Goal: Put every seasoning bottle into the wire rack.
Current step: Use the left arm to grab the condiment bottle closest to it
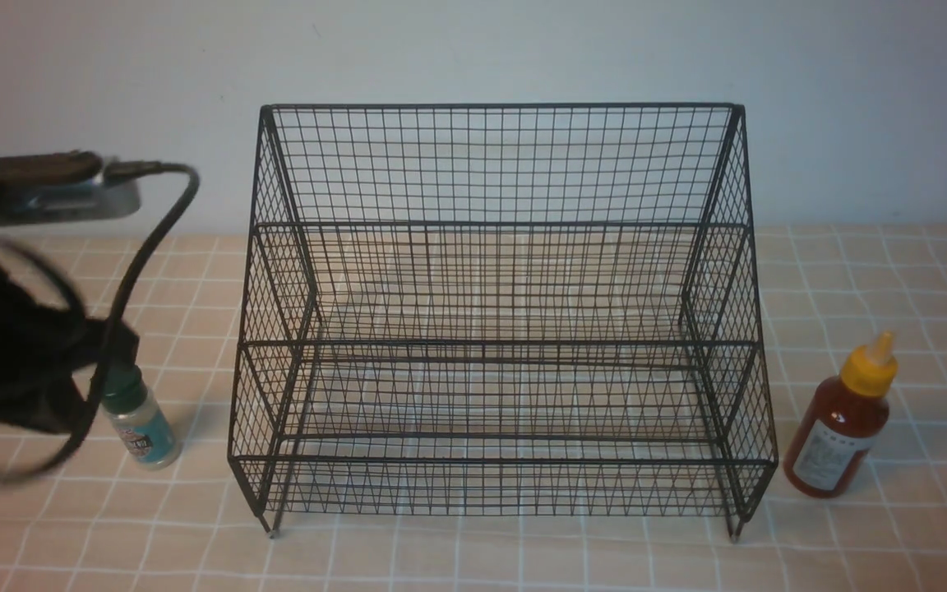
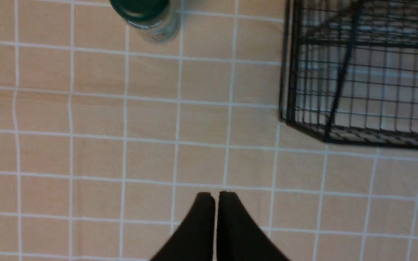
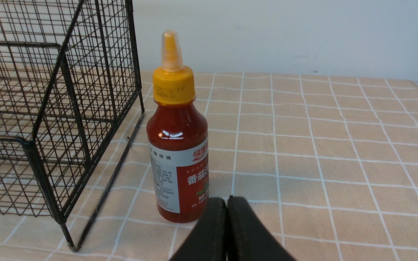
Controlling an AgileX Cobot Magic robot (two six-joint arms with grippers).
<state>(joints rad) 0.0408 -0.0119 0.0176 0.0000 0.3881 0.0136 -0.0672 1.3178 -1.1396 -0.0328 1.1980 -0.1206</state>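
While both bottles stand upright on the checked cloth (image 1: 523,563), the rack (image 1: 490,105) between them holds nothing. Seen from the front, the jar (image 1: 141,421), with its green cap and teal label, stands at about eight o'clock of the rack, near its front left foot but not touching it. The sauce bottle (image 1: 843,427) stands at about four o'clock of the rack, just beside the front right corner, with a narrow strip of cloth between them.

The left arm (image 1: 17,362) shows as a dark, blurred mass at about ten o'clock of the jar, and its edge overlaps the cap in that view. In the left wrist view the left gripper (image 2: 216,196) has its two black fingers pressed together and holds nothing. It hangs over bare cloth. The jar lies well beyond the fingertips and off to one side, with the rack's corner off to the other.

The right gripper (image 3: 227,201) is likewise closed tight and empty. The sauce bottle stands just beyond its tips, which cover part of the bottle's base in that view. They do not touch it.
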